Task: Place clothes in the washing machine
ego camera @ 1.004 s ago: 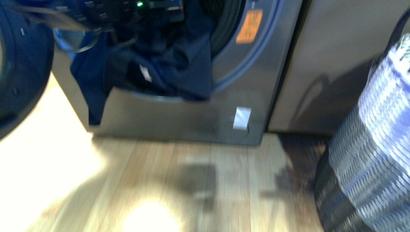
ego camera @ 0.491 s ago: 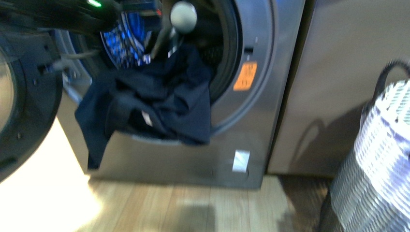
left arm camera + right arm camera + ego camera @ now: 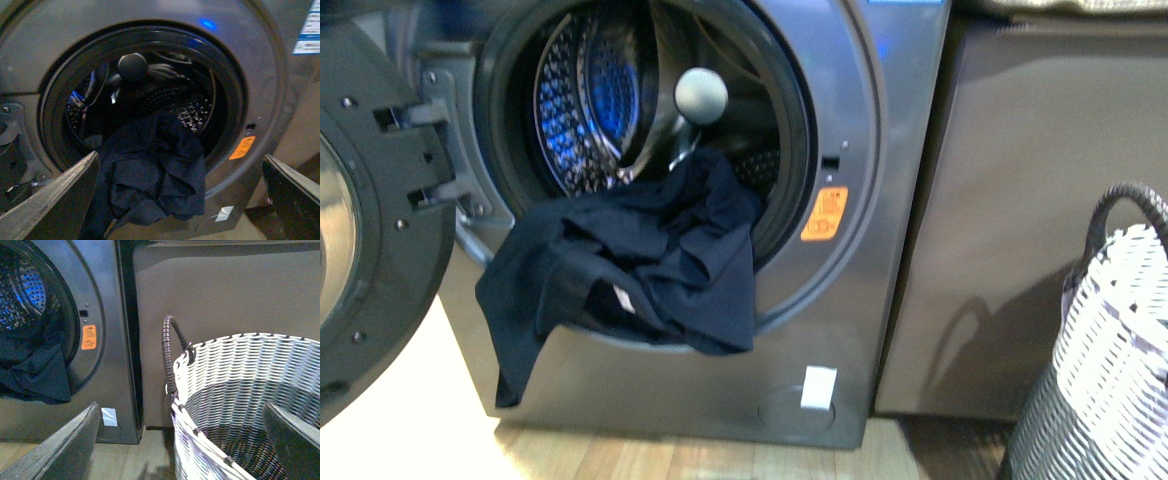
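The dark navy clothes (image 3: 630,265) hang over the lower rim of the washing machine (image 3: 880,250) porthole, part inside the drum, part draped down the front panel, with a small white tag showing. They also show in the left wrist view (image 3: 152,182) and the right wrist view (image 3: 35,370). The dark round door (image 3: 370,250) stands open at left. My left gripper (image 3: 182,197) is open and empty, back from the porthole and facing the clothes. My right gripper (image 3: 180,440) is open and empty above the basket. Neither arm shows in the front view.
A white-and-grey woven basket (image 3: 1110,370) with a dark handle stands on the wood floor at right; it also shows in the right wrist view (image 3: 250,400). A plain grey-brown cabinet (image 3: 1040,200) stands beside the machine. A grey ball (image 3: 701,95) sits in the porthole.
The dark arm that was at the top of the porthole has left the front view. The view has risen, showing more of the drum. The clothes stay draped over the rim.
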### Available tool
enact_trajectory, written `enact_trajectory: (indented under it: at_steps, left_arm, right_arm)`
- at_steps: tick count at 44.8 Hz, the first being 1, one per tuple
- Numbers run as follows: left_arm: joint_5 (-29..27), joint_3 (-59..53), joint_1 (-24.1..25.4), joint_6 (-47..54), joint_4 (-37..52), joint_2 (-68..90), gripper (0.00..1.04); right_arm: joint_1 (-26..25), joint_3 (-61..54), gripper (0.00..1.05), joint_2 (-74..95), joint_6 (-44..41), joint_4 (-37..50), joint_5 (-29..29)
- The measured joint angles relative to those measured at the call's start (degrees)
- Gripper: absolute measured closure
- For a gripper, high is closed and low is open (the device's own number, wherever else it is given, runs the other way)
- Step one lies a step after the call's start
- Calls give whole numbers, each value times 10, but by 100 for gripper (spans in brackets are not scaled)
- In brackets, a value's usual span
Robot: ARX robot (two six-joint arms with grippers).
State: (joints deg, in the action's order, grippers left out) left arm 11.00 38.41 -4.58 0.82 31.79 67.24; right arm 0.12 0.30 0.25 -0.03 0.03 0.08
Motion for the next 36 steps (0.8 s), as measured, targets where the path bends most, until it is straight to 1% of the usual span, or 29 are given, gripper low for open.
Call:
enact_trajectory:
  at_steps: [3, 4, 6, 7, 9, 10, 12, 14, 17, 19, 24, 26, 27, 28, 32, 36]
  left_arm:
    - [-3, -34, -12, 0, -6, -50, 6]
    - [-17, -40, -18, 0, -14, -62, 7]
    - [-75, -46, -30, -1, -44, -84, 14]
    - [-122, -57, -33, -2, -53, -99, 19]
    - [-162, -77, -33, -3, -52, -113, 26]
    - [-170, -89, -31, -4, -50, -120, 30]
    - [-174, -111, -28, -5, -44, -132, 37]
    - [-174, -142, -19, -7, -35, -146, 48]
    - [-169, -171, -14, -7, -27, -162, 59]
    - [-163, -195, -9, -8, -21, -180, 69]
    - [-153, -228, -2, -8, -15, -209, 87]
    - [-127, -240, 14, -9, -15, -221, 94]
    - [-118, -249, 26, -8, -15, -229, 100]
    - [-115, -255, 32, -9, -15, -234, 102]
    - [-114, -276, 45, -9, -15, -258, 101]
    - [-111, -293, 45, -9, -18, -280, 101]
  right_arm:
    - [0, 0, 7, 0, 0, 0, 0]
    - [0, 0, 7, 0, 0, 0, 0]
    - [0, 0, 7, 0, 0, 0, 0]
    - [0, 0, 7, 0, 0, 0, 0]
    - [0, 0, 7, 0, 0, 0, 0]
    - [0, 0, 7, 0, 0, 0, 0]
    - [0, 0, 7, 0, 0, 0, 0]
    - [0, 0, 7, 0, 0, 0, 0]
    - [0, 0, 7, 0, 0, 0, 0]
    - [0, 0, 7, 0, 0, 0, 0]
    - [0, 0, 7, 0, 0, 0, 0]
    - [0, 0, 7, 0, 0, 0, 0]
    - [0, 0, 7, 0, 0, 0, 0]
    - [0, 0, 7, 0, 0, 0, 0]
    - [0, 0, 7, 0, 0, 0, 0]
    - [0, 0, 7, 0, 0, 0, 0]
